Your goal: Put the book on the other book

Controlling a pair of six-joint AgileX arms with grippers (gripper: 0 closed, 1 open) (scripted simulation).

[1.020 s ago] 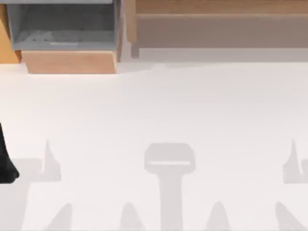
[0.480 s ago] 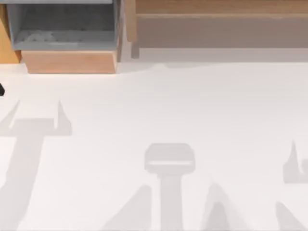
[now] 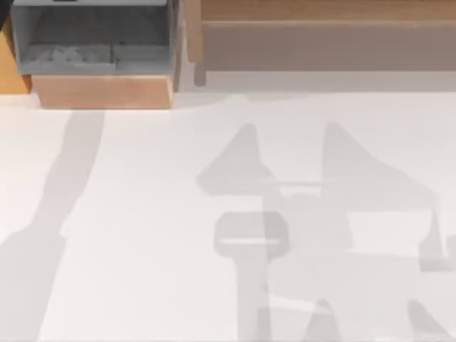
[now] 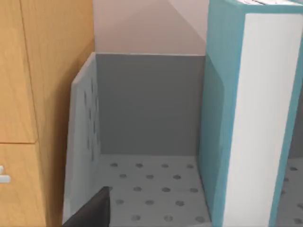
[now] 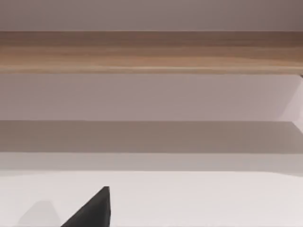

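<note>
A teal book [image 4: 222, 118] with a white page edge [image 4: 262, 127] stands upright inside a grey bin [image 4: 142, 104] with a dotted floor. A black part of my left gripper [image 4: 92, 213] pokes in close in front of the bin, beside the book and apart from it. The other book is out of view. A black part of my right gripper [image 5: 92, 210] hangs over the white table [image 5: 199, 198], facing a wooden shelf [image 5: 151, 52]. In the top view the grey bin [image 3: 92, 68] sits at the back left.
A wooden cabinet [image 4: 42, 94] stands right against the bin's side. The bin rests on a wooden base [image 3: 103, 91]. A long wooden shelf [image 3: 320, 11] runs along the back right. Arm shadows lie across the white table [image 3: 142, 178].
The left arm's dark tip has left the top view's left edge and its shadow now reaches toward the bin. A large shadow has spread over the table's middle and right.
</note>
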